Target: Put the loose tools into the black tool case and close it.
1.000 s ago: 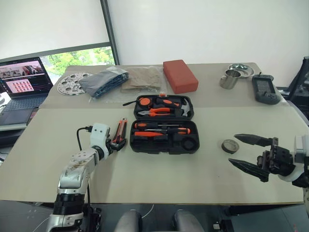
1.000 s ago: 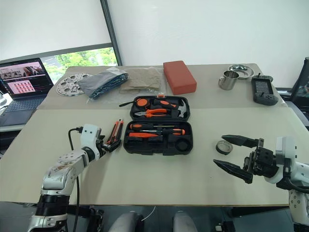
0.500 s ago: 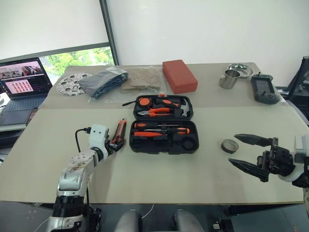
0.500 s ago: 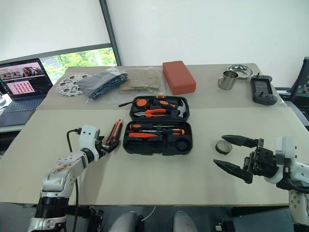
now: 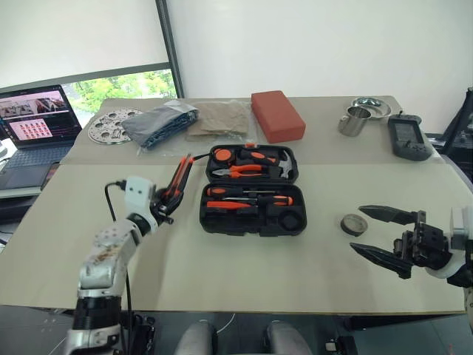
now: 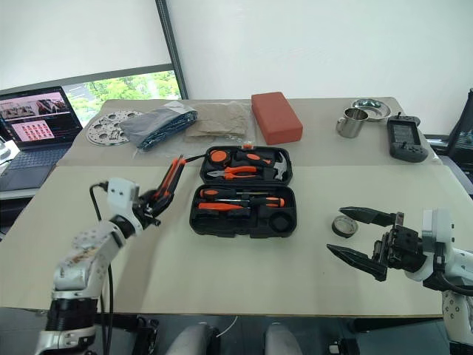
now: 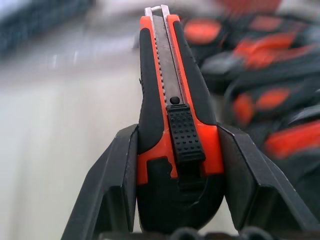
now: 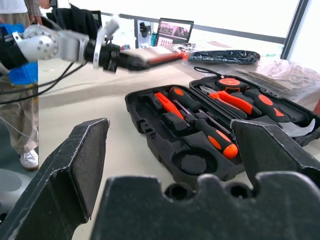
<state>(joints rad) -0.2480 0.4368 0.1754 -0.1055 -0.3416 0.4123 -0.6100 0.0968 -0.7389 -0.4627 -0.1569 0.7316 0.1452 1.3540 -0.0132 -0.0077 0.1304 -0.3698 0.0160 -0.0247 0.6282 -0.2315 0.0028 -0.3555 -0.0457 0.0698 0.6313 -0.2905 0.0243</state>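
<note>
Two head views give you the same table [image 5: 244, 274], a pale matte board surface. No readable writing or brand shows on any tool; the laptop [image 5: 33, 118] at 10 o'clock shows only blurred thumbnails. At the centre lies the black tool case [image 5: 251, 191], moulded plastic, hinged open, with orange-handled screwdrivers [image 5: 247, 200] and pliers seated in its slots. Your left gripper [image 5: 164, 205], at 9 o'clock from the case, has its jaws clamped on the utility knife [image 5: 177, 177], which is lifted clear of the table and tilted up toward the case's upper corner. The small grey roll [image 5: 352, 223], a flat round disc, lies on the table at 3 o'clock from the case. Your right gripper [image 5: 384, 235] hangs just beside that roll, jaws spread wide and empty. Behind the case sit a red block [image 5: 277, 115] and a steel mug [image 5: 355, 120].

From the left wrist, you see the knife's ribbed black slider on an orange rubbery body, pressed between both black fingers [image 7: 112, 195].

From the right wrist, wide jaws frame the open case, with a round empty recess at its near corner.
</note>
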